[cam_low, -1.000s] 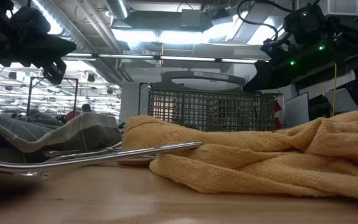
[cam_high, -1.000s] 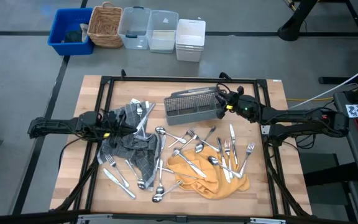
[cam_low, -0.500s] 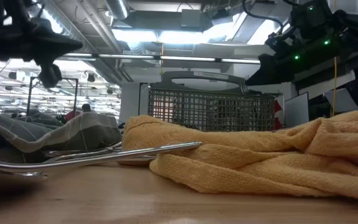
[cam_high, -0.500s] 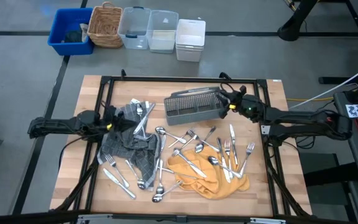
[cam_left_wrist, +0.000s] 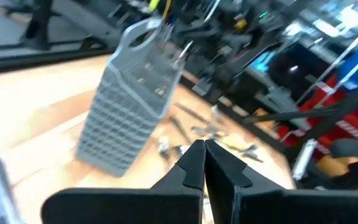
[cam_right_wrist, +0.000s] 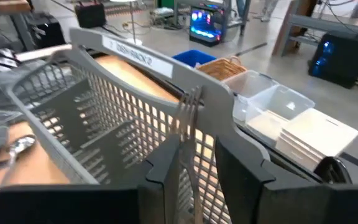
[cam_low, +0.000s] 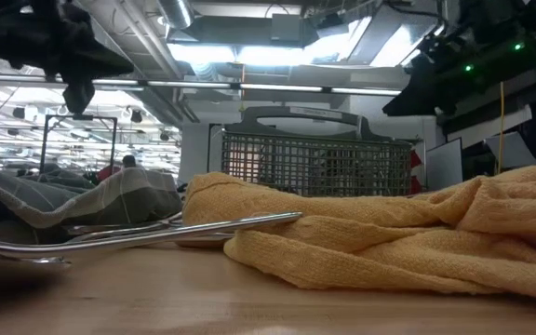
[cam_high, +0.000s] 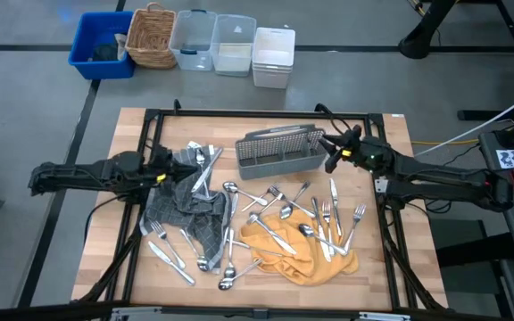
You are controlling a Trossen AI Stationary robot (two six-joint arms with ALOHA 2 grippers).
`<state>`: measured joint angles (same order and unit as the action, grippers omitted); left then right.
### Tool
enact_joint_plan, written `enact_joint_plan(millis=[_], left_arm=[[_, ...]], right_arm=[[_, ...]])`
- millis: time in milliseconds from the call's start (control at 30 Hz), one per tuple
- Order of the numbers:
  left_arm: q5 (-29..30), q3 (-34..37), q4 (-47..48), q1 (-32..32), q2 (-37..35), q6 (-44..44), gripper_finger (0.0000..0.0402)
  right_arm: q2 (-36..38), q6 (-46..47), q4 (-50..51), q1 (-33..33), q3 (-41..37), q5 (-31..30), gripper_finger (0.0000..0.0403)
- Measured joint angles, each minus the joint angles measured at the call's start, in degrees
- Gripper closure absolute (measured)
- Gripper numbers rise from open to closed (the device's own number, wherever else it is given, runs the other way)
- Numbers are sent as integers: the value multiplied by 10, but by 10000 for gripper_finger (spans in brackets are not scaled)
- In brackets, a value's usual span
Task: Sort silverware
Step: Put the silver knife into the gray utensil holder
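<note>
While the right end effector grips a fork beside the caddy, a tilt could drop it outside; left end effector is closed, empty.

A grey mesh caddy sits at upper centre, a grey cloth centre-left, a yellow towel lower centre; storage bins line the top.
</note>
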<state>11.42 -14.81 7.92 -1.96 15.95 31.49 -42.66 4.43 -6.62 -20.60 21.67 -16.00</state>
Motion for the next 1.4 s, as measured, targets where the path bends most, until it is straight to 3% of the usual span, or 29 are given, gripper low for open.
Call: enact_joint_plan(millis=[267, 533, 833, 967, 1133, 1400], left_arm=[[0, -66, 24, -51, 149, 7, 402], [0, -162, 169, -108, 321, 8, 402], [0, -170, 98, -150, 439, -89, 402], [-2, -171, 97, -162, 475, -69, 400], [-35, -170, 100, -180, 525, -58, 362], [-36, -170, 99, -189, 595, -49, 285]], right_arm=[[49, 0, 0, 0, 0, 18, 299], [99, 0, -2, 0, 0, 69, 299], [119, 0, -1, 0, 0, 77, 299], [118, 0, -1, 0, 0, 78, 299], [118, 0, -1, 0, 0, 81, 299], [118, 0, -1, 0, 0, 81, 299]])
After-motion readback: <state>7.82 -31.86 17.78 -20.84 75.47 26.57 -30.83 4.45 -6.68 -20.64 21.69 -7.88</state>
